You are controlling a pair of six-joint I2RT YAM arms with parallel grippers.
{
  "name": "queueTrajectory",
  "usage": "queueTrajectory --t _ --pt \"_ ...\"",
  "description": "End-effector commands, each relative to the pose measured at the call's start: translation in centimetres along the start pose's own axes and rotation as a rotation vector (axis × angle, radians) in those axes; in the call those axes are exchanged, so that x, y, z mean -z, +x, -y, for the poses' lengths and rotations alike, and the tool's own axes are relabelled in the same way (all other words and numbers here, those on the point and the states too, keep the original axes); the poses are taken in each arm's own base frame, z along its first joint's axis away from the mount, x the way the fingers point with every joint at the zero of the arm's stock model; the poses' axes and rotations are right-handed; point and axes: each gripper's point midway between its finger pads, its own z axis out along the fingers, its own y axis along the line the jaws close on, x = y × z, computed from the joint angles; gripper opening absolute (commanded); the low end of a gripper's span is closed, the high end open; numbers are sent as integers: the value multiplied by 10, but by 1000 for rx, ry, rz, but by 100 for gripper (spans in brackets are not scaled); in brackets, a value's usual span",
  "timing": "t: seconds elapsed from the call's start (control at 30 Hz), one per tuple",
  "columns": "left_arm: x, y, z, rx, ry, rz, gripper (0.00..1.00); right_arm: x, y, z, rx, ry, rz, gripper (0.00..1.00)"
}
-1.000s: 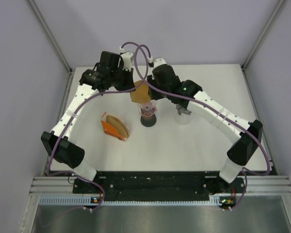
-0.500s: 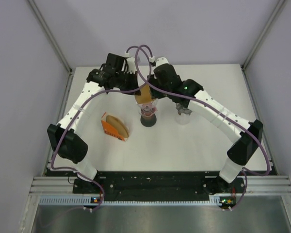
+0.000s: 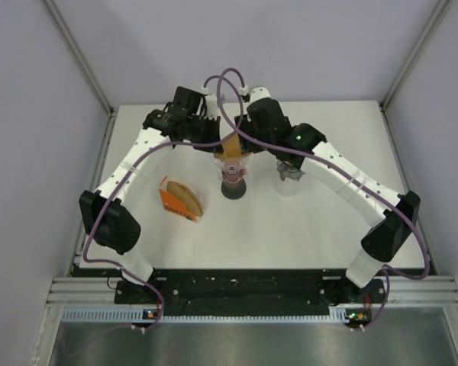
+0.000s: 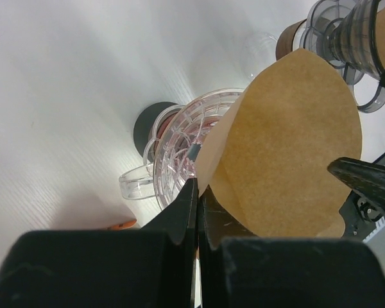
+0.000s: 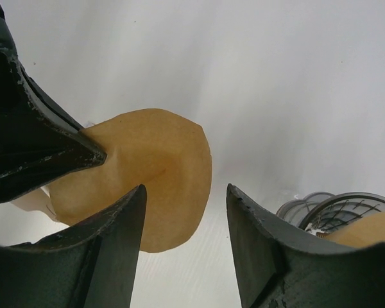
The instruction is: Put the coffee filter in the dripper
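The brown paper coffee filter (image 3: 230, 146) hangs just above the clear dripper (image 3: 233, 177), which stands on a dark base. My left gripper (image 3: 220, 140) is shut on the filter's edge. In the left wrist view the filter (image 4: 295, 147) fans out over the dripper's ribbed cone (image 4: 183, 144), with my left gripper (image 4: 197, 192) pinching its lower edge. My right gripper (image 3: 244, 149) is open, close beside the filter on its right. In the right wrist view the filter (image 5: 151, 173) lies partly behind the left finger of my right gripper (image 5: 186, 196), not clamped by it.
An orange box of filters (image 3: 181, 198) lies left of the dripper. A clear grinder-like vessel (image 3: 288, 179) stands right of it, seen also in the left wrist view (image 4: 343, 32). The two arms crowd the back middle of the white table (image 3: 290, 236).
My left arm has moved slightly right and down, bringing the filter a little closer to the dripper. My right gripper has shifted slightly and stays next to the filter.
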Motion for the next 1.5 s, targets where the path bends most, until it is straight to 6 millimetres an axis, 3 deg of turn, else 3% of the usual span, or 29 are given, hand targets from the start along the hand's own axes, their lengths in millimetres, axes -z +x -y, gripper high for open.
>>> queueTrajectory --t 0.0,0.4,0.67,0.8,0.97,1.13,1.3,1.47 --pt "-11 0 -7 -27 -28 -5 2 31 -39 6 -11 -19 121 53" --pt "1 -12 -6 -64 -49 33 34 40 -44 9 -1 -19 140 55" --pt "21 -27 1 -98 -53 88 54 39 -47 -9 36 -119 140 54" --pt "27 -32 3 -108 -53 104 63 33 -44 -20 50 -172 121 45" --pt "41 -42 3 -105 -52 138 66 23 -36 -32 55 -219 81 29" --pt "62 -54 -12 -61 -70 196 70 8 -22 -40 56 -238 22 12" --pt "59 -40 -29 12 -54 171 70 -18 0 -52 82 -267 -85 0" --pt "51 -26 -30 51 -17 143 70 -41 13 -56 112 -243 -153 0"
